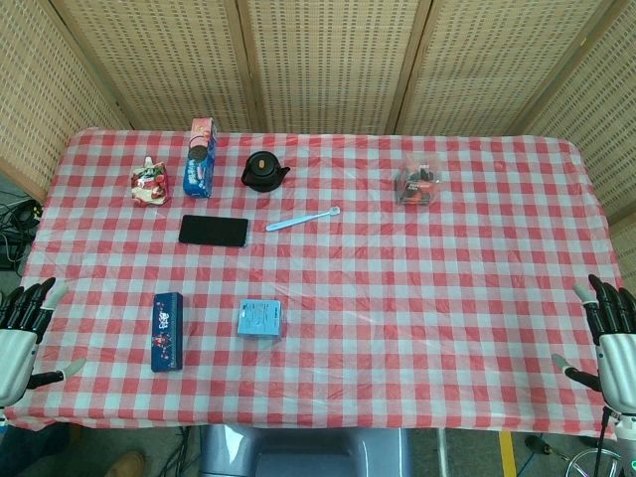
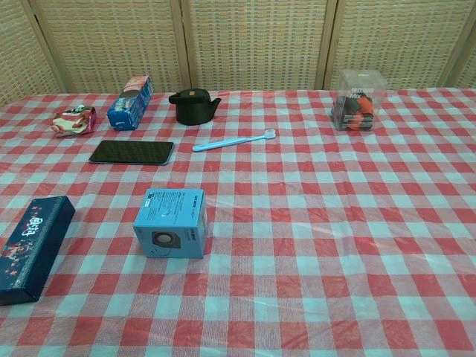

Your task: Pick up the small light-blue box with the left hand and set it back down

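1. The left hand (image 1: 18,338) is cut off by the head view's left edge; the right hand (image 1: 614,353) by its right edge.
2. The dark-blue box (image 2: 31,248) is clipped by the chest view's left edge; its print is too small to read.

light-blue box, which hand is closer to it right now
Left. The left hand rests off the table's left edge, level with the small light-blue box and past the dark blue box. The right hand sits off the far right edge, clearly farther away.

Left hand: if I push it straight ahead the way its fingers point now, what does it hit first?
Probably nothing: the left hand sits at the table's left edge, fingers pointing up-table. The dark blue box and light-blue box lie off to its right. Depth is unclear.
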